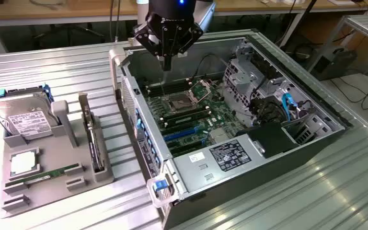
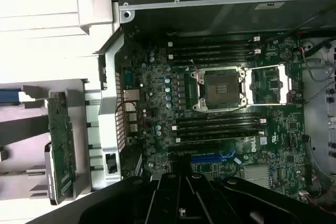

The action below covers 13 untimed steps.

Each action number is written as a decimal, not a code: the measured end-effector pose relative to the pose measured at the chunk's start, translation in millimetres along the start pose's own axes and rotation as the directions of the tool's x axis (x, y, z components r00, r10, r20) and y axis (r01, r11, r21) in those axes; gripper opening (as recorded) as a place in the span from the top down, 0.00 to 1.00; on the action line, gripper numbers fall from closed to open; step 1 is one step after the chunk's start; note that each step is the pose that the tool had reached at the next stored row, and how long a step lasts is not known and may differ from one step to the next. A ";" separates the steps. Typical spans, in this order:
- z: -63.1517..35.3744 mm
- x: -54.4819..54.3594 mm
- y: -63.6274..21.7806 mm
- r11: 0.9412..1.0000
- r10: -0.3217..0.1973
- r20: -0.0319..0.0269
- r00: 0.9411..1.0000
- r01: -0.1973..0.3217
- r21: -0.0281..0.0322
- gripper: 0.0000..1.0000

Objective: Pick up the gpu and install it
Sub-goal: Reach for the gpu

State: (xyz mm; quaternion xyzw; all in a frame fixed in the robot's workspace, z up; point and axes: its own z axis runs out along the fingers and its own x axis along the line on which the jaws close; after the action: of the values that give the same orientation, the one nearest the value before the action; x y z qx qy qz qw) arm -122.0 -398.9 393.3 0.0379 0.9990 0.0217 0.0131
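The two fingers of the gripper (image 1: 166,66) are pressed together into one narrow tip, pointing straight down and holding nothing. The black gripper hangs over the far end of an open computer case (image 1: 204,173) that lies on its side, and its tip sits above the motherboard (image 1: 193,125), close to the open processor socket (image 1: 182,100). In the wrist view the dark gripper (image 2: 181,182) body looks down on the socket (image 2: 218,88) and on the rows of memory slots either side of it.

The gpu (image 1: 92,139) is outside the case and well apart from the gripper. It stands on its long edge in a slot of a grey parts holder (image 1: 65,186) just beside the case, on the exterior view's left. The wrist view shows the gpu (image 2: 62,148) as a green board standing in that holder.

A silver hard drive (image 1: 23,120) with a white label leans in the holder farther to the exterior view's left, and a narrow green RAM stick (image 1: 46,173) lies near the holder's front. Case and holder both rest on a ribbed metal table (image 1: 56,67).
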 end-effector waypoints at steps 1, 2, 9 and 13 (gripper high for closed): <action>0.0 0.0 0.0 1.000 0.000 0.000 1.000 0.000 0.000 0.89; 0.0 0.0 0.0 1.000 0.000 0.000 1.000 0.000 0.000 0.89; 0.0 0.0 0.0 1.000 0.000 0.000 1.000 0.000 0.000 0.89; -0.2 4.6 -1.3 1.000 0.000 0.000 1.000 0.000 0.000 0.89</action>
State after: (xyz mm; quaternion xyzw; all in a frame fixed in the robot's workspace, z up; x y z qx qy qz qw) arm -126.6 -399.9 393.4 0.0377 0.9990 0.0217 0.0132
